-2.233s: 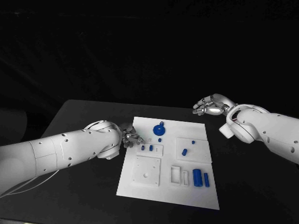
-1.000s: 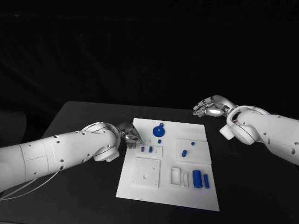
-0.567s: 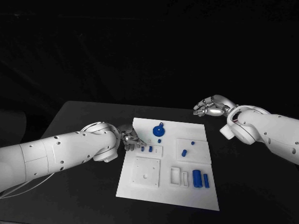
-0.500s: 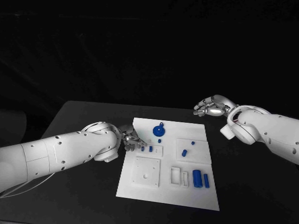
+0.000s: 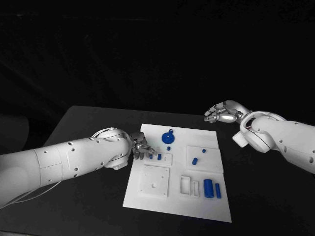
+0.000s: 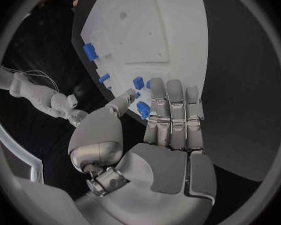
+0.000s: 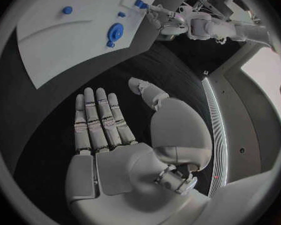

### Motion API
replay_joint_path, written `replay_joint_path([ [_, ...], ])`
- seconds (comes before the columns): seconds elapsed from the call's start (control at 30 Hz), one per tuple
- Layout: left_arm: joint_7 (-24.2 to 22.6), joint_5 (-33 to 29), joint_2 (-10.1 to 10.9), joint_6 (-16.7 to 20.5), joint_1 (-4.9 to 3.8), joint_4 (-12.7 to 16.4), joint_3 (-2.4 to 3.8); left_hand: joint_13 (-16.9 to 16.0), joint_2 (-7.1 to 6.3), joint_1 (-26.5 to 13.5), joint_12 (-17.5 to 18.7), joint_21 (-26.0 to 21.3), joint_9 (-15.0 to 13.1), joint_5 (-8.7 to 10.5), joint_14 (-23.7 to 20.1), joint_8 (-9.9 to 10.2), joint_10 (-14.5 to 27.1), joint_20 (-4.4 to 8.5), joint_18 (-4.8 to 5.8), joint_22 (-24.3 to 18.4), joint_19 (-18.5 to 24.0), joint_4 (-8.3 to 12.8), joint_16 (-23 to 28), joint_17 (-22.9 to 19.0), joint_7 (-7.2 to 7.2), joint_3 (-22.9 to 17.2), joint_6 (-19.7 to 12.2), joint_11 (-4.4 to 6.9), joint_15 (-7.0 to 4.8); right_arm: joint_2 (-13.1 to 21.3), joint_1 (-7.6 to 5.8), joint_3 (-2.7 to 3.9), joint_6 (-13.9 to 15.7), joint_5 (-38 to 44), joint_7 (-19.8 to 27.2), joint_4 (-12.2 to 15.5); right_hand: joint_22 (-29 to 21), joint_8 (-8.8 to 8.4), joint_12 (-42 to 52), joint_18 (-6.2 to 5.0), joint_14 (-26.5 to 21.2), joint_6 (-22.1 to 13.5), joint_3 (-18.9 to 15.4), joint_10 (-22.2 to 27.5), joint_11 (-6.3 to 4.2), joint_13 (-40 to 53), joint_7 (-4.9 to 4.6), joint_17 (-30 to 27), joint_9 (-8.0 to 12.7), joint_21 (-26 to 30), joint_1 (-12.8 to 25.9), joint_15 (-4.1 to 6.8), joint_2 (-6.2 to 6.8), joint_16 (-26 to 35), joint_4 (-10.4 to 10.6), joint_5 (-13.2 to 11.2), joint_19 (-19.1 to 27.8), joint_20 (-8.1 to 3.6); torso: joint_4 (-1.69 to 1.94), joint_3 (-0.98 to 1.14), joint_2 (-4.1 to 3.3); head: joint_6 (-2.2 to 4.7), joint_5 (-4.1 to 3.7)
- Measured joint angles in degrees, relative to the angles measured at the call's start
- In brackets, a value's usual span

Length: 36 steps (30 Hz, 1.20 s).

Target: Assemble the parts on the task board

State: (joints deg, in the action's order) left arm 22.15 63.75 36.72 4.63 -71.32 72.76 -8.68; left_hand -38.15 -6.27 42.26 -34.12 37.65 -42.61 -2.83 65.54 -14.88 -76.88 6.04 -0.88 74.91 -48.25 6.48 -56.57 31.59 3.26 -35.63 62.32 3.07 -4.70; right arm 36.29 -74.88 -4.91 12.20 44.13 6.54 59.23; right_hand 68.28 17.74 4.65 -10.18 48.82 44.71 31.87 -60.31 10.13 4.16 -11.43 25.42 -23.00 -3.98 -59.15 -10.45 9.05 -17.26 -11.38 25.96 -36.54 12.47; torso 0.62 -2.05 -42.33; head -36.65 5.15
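The white task board (image 5: 200, 206) lies in the middle of the table. My left hand (image 5: 142, 147) hovers at the board's left edge, over two small blue pegs (image 5: 154, 157) standing in a raised block. In the left wrist view the thumb and the straight fingers (image 6: 172, 110) lie on either side of one peg (image 6: 143, 110), with a gap between them. I cannot tell whether they touch it. My right hand (image 5: 225, 112) hangs open off the board's far right corner, palm (image 7: 115, 150) flat and holding nothing. A round blue knob (image 5: 167, 136) sits at the board's far end.
Other blue parts on the board are two short pieces on the right block and two long bars (image 5: 212, 187) near the front right. A square plate with a hole (image 5: 154, 180) sits at the front left. Black table (image 5: 86, 128) surrounds the board.
My left hand has crept a little to the right, closer to the two pegs. The pegs and my right hand have stayed where they were.
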Motion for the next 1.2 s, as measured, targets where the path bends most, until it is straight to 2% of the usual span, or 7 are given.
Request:
replay_joint_path([
  [0.1,0.0,0.1,-0.3,-0.4,0.01,-0.4,-0.22,-0.1,1.11,1.1,0.0,0.0,0.0,0.0,0.0,0.0,0.0,0.0,0.0,0.0,0.0,1.8,0.0,0.1,0.0,-0.1,0.0,0.0,0.0,0.0,0.0,0.0,0.0,0.0,0.0,0.0,0.0,0.0,0.0,0.0,0.0,0.0,0.0,0.0,0.0,0.0,0.0,0.0,0.0,0.0,0.0,0.0,0.0,0.0,0.0,0.0,0.0,0.0,-0.03,-0.01,-0.01,-0.07,-0.05],
  [0.23,0.0,0.2,-0.4,-0.8,0.03,-0.7,-0.41,-0.2,1.55,1.6,0.0,0.0,0.0,0.0,0.0,0.0,-0.2,0.0,0.0,0.0,0.0,3.3,0.0,0.1,0.0,0.0,0.0,-0.2,0.0,0.0,0.0,0.0,0.0,0.0,0.0,0.0,0.0,0.0,0.0,0.0,0.0,0.0,0.0,0.0,0.0,0.0,0.0,0.0,0.0,0.0,0.0,0.0,0.0,0.0,0.0,0.0,0.0,0.0,-0.03,-0.03,-0.02,-0.19,-0.16],
  [0.3,0.0,0.3,-0.4,-1.1,0.03,-0.8,-0.45,-0.2,2.19,2.2,0.0,0.0,0.0,0.0,0.0,0.0,-0.2,0.0,0.0,0.0,0.0,4.3,0.0,0.2,0.0,-0.2,0.0,-0.2,0.0,0.0,0.0,0.0,0.0,0.0,0.0,0.0,0.0,0.0,0.0,0.0,0.0,0.0,0.0,0.0,0.0,0.0,0.0,0.0,0.0,0.0,0.0,0.0,0.0,0.0,0.0,0.0,0.0,0.0,-0.03,-0.02,-0.02,-0.23,-0.22],
  [0.47,0.1,0.3,-0.7,-1.6,0.03,-1.0,-0.61,-0.3,2.7,3.3,0.0,0.0,0.0,0.0,0.0,0.0,-0.2,0.0,0.0,0.0,0.0,5.5,0.0,0.2,0.13,-0.6,0.1,-0.2,0.0,0.0,0.0,0.0,0.0,0.0,0.0,0.0,0.0,0.0,0.0,0.0,0.0,0.0,0.0,0.0,0.0,0.0,0.0,0.0,0.0,0.0,0.0,0.0,0.0,0.0,0.0,0.0,0.0,0.0,0.02,0.01,-0.02,-0.32,-0.29],
  [0.73,0.1,0.4,-1.3,-1.8,0.05,-1.7,-0.89,-0.4,2.82,3.4,0.0,0.0,0.0,0.0,0.0,0.0,-0.2,-0.1,0.0,0.0,-0.3,5.6,0.0,0.2,0.04,-0.6,0.4,-0.2,0.0,0.0,0.0,0.0,0.0,0.0,0.0,0.0,0.0,0.0,0.0,0.0,0.0,0.0,0.0,0.0,0.0,0.0,0.0,0.0,0.0,0.0,0.0,0.0,0.0,0.0,0.0,0.0,0.0,0.0,0.04,0.01,-0.01,-0.3,-0.29],
  [1.2,0.3,0.5,-2.1,-1.6,0.12,-2.5,-0.97,-0.4,3.56,3.1,0.0,0.0,0.2,0.0,0.0,0.0,-0.2,0.0,-0.01,0.0,-0.4,5.3,0.0,0.3,0.03,-0.3,0.4,-0.21,0.0,0.0,0.0,0.0,0.0,0.0,0.0,0.3,0.0,0.0,0.0,0.0,0.0,0.0,0.0,0.0,0.0,0.0,0.0,0.0,0.1,0.0,0.0,0.0,0.0,0.0,0.0,0.0,0.0,0.0,0.02,0.01,0.01,-0.41,-0.31],
])
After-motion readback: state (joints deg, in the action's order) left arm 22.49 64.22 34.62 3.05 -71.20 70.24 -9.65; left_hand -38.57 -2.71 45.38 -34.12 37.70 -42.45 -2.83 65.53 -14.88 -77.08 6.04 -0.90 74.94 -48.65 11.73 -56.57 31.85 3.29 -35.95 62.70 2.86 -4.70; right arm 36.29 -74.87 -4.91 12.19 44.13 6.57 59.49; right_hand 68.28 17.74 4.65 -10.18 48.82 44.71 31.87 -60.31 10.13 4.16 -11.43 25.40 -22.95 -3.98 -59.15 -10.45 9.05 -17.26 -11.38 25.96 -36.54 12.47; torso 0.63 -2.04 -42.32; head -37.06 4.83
